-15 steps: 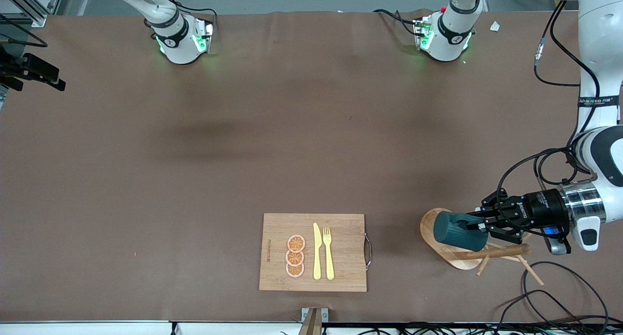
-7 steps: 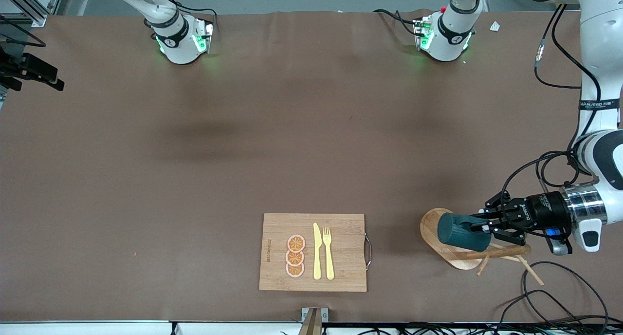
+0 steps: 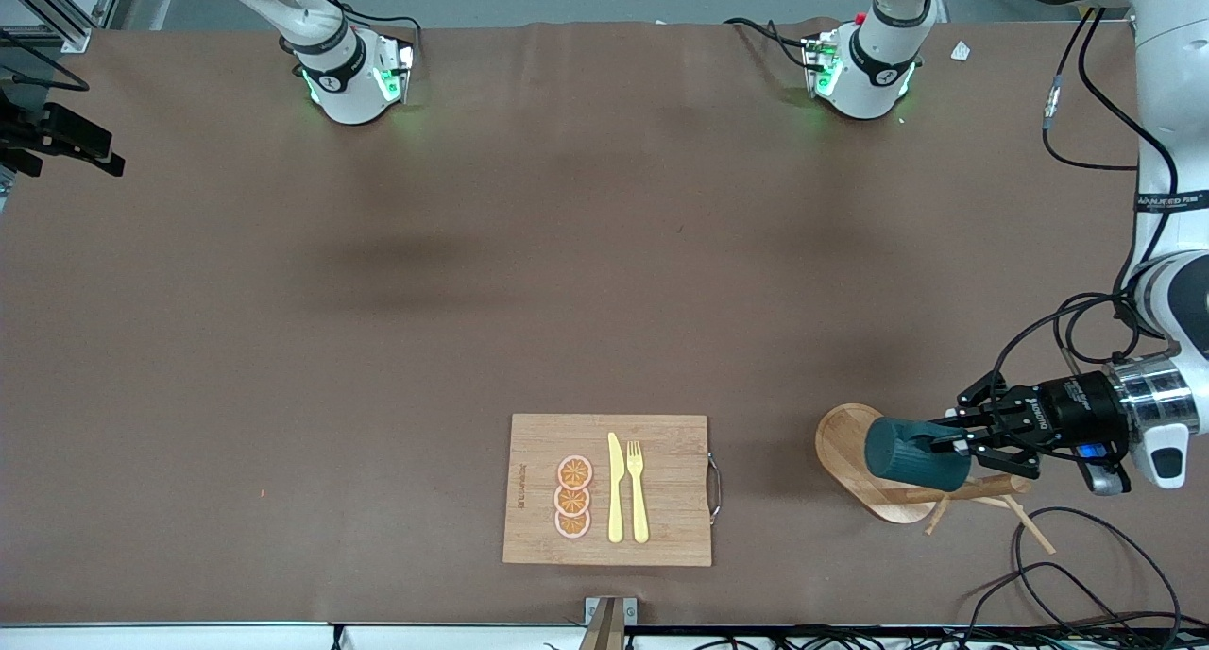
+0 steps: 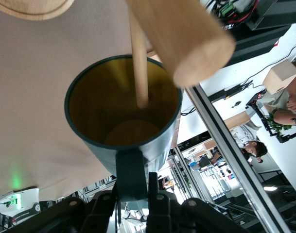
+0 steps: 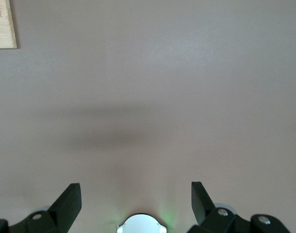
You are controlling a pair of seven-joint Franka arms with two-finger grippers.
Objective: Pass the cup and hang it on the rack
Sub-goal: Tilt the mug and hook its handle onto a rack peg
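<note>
One peg sits inside the cup, not its handle, which the left tool clamps; release risks slippage. Right tool waits, spread empty.

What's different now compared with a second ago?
The left gripper, shut on the dark teal ribbed cup's handle, has carried it along over the bamboo mug rack toward the left arm's end of the table. The right gripper stays open, waiting. The wooden cutting board hasn't moved.
</note>
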